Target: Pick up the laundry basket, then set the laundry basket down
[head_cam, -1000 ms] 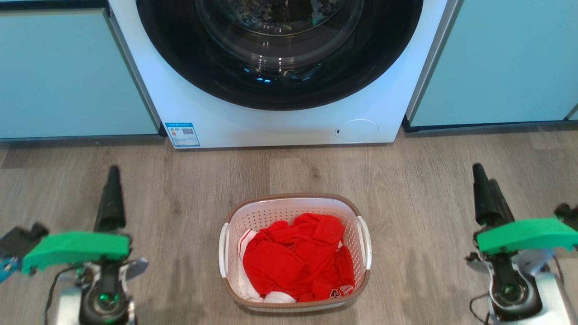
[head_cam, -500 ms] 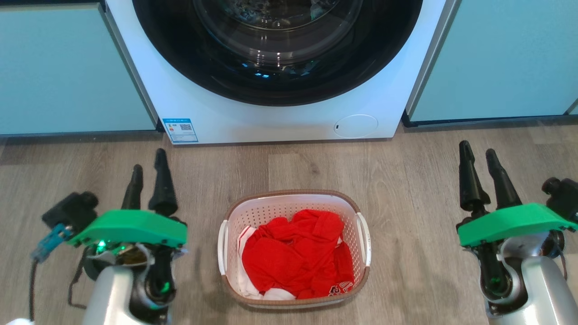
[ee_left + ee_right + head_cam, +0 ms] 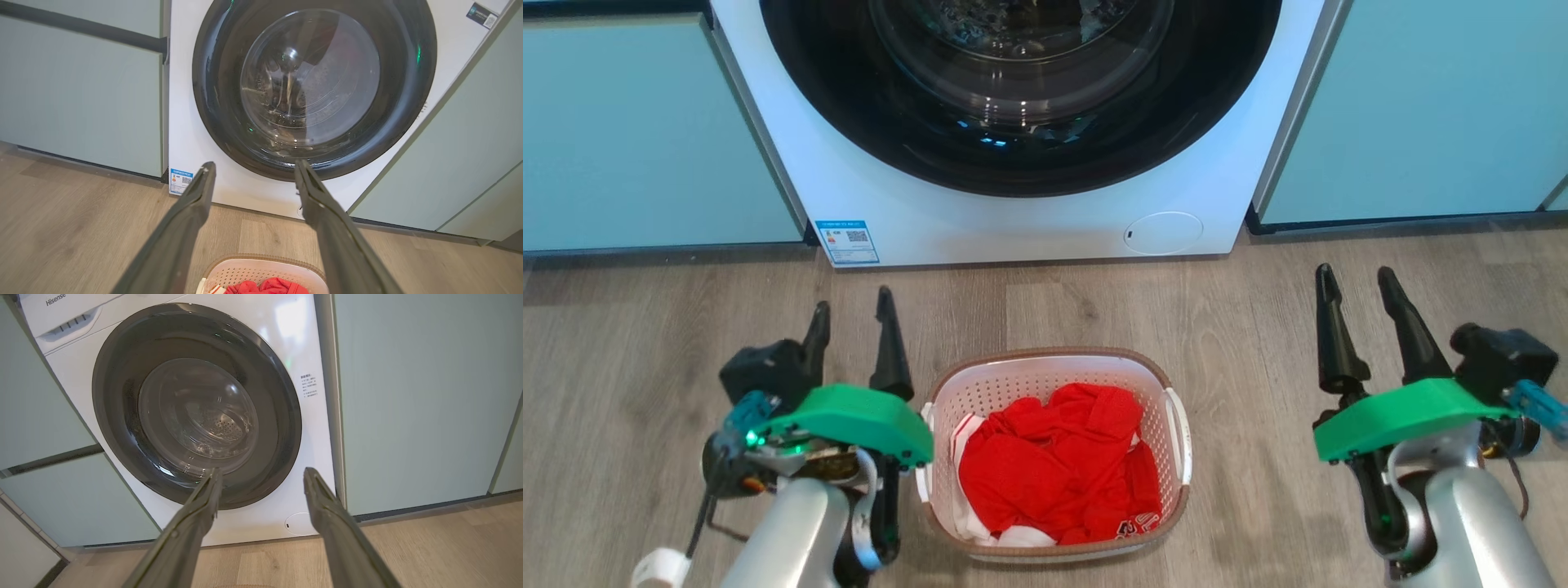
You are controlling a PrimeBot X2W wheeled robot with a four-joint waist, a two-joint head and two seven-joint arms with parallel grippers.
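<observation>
Bright, even light; glare spots on the washer door [image 3: 1021, 82]. Sharp focus; the 2 wrist views bend straight edges.

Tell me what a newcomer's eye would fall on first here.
Crumpled bright red clothing grabs the eye first, heaped in the small white perforated plastic laundry basket with a brown rim, on the wood floor at the head view's lower middle. Behind it looms the white washing machine with its big dark round glass door. The open left gripper and right gripper, green-capped, flank the basket, the left one closer.
</observation>
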